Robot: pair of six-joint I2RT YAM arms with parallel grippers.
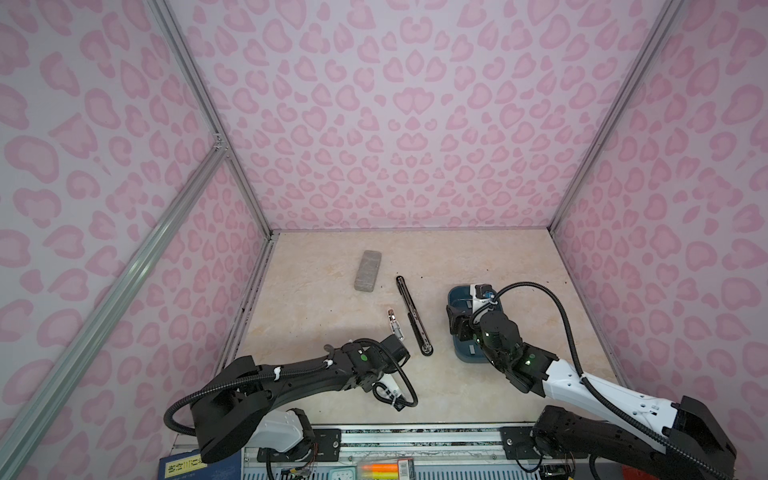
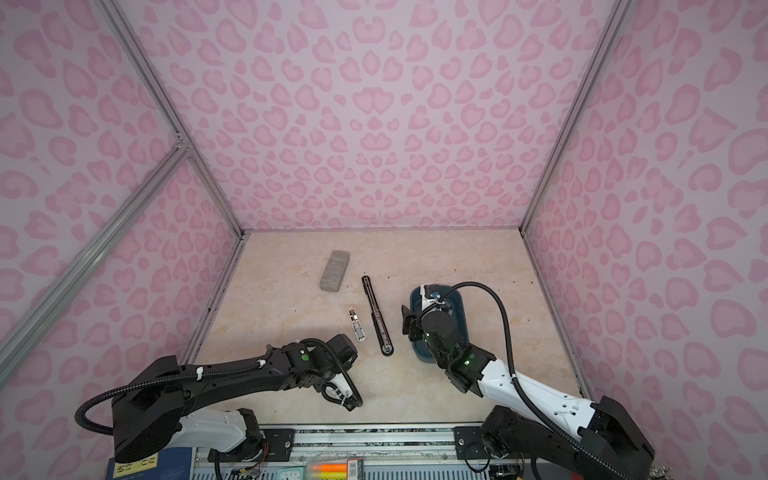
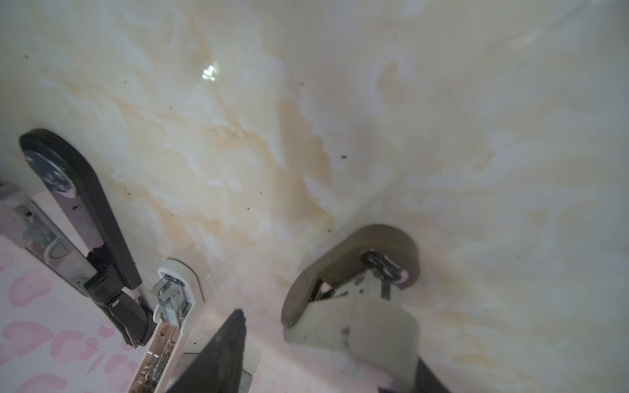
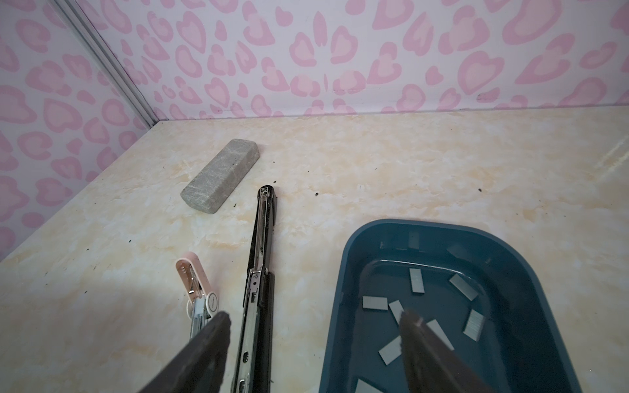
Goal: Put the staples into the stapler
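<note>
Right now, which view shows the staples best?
Right wrist view: the staples lie scattered in the blue tray. In both top views the right arm hides most of them; the left wrist view shows none.

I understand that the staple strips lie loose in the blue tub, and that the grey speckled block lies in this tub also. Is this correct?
Not fully. The staple strips do lie loose in the blue tub, but the grey speckled block is not in it. It lies on the table, on the far side of the opened black stapler from the tub. The right wrist view shows this.
</note>
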